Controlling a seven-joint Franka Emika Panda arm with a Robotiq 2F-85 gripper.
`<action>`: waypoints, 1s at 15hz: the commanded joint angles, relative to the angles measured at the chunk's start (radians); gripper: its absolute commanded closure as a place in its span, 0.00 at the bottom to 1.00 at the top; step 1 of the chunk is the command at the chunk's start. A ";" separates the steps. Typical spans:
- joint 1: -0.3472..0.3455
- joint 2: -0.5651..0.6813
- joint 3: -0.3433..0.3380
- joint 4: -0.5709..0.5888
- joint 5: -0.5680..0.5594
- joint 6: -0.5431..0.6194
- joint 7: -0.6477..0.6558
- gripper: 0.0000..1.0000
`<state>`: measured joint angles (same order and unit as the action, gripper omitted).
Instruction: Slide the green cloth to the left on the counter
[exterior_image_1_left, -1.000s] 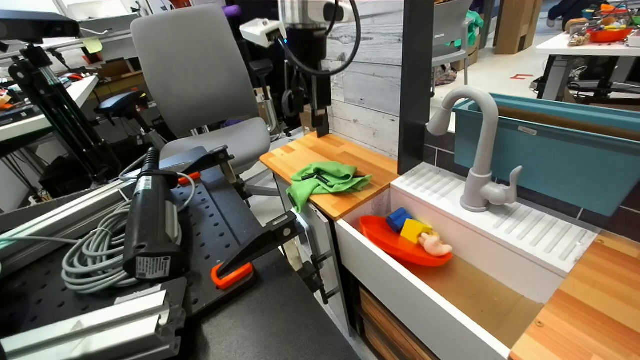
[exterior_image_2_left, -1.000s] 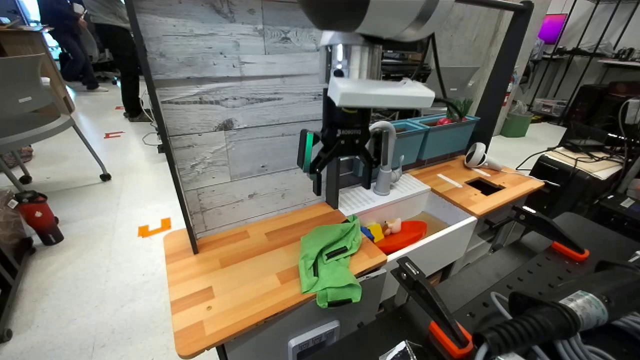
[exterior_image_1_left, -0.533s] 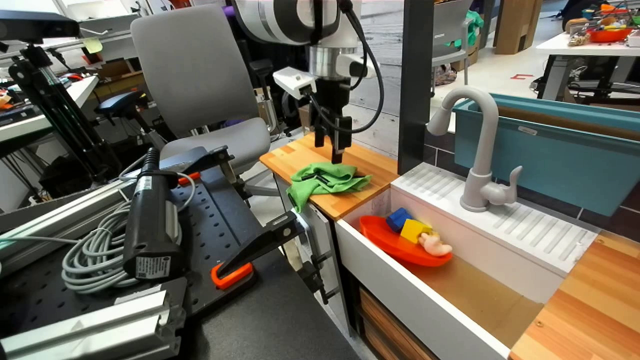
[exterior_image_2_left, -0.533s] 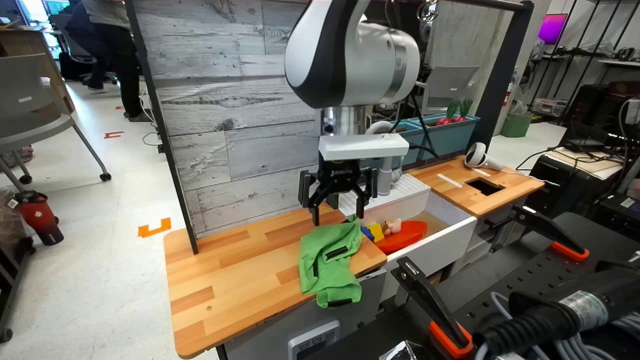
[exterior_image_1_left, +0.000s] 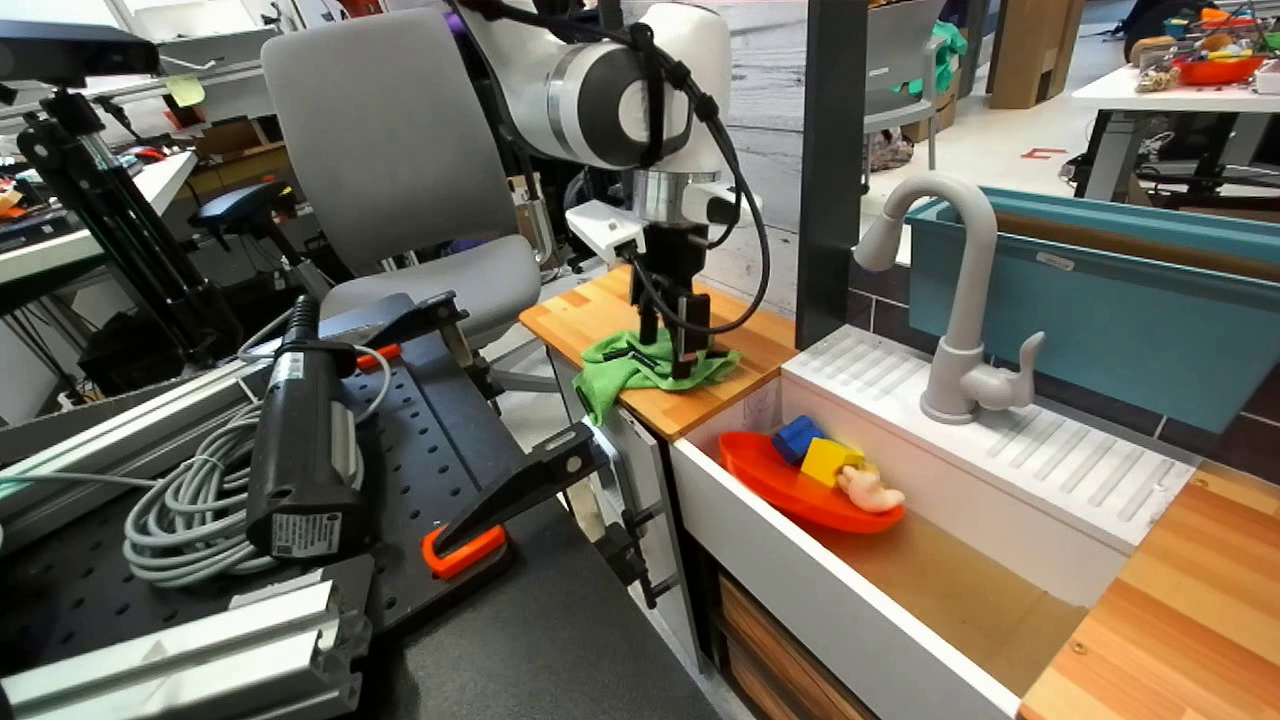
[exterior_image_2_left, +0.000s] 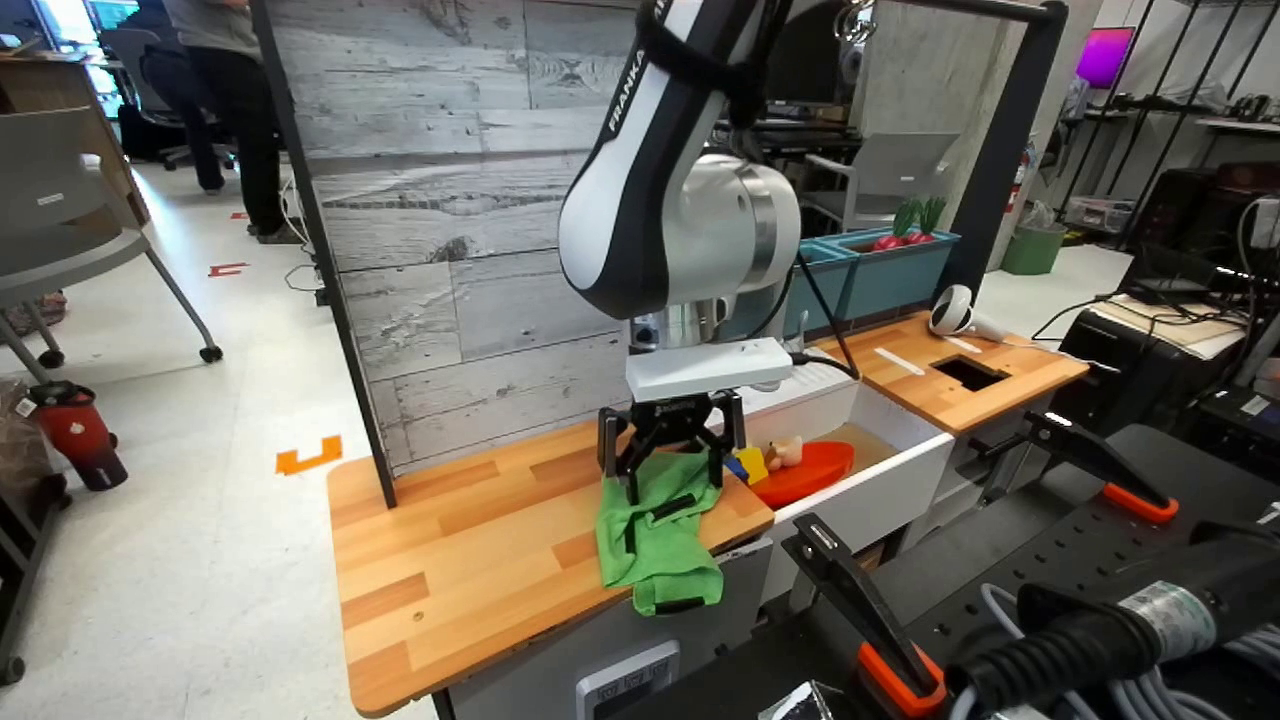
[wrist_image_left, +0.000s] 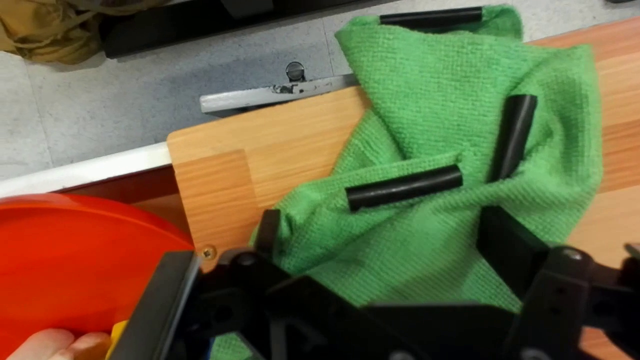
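Green cloth: lying rumpled on the wooden surface, draped past its edge, under jaws parted wide.

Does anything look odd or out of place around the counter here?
Yes: one end of the green cloth hangs over the edge of the counter, which looks untidy, and its black strips seem unusual for a cloth. The grey panel below looks chipped. No spill shows.

In your wrist view, the gripper hides part of the green cloth beneath it; you cannot tell whether its fingertips touch the cloth. Beside it, the red boat-shaped dish runs off the edge, the yellow block mostly hidden.
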<state>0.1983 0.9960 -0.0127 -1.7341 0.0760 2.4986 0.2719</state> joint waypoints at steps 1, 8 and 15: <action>0.036 0.084 -0.029 0.093 -0.033 -0.018 0.040 0.00; 0.084 0.145 -0.019 0.190 -0.045 -0.018 0.041 0.00; 0.166 0.209 -0.016 0.298 -0.075 -0.027 0.048 0.00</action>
<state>0.3328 1.1351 -0.0263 -1.5285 0.0333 2.4942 0.2897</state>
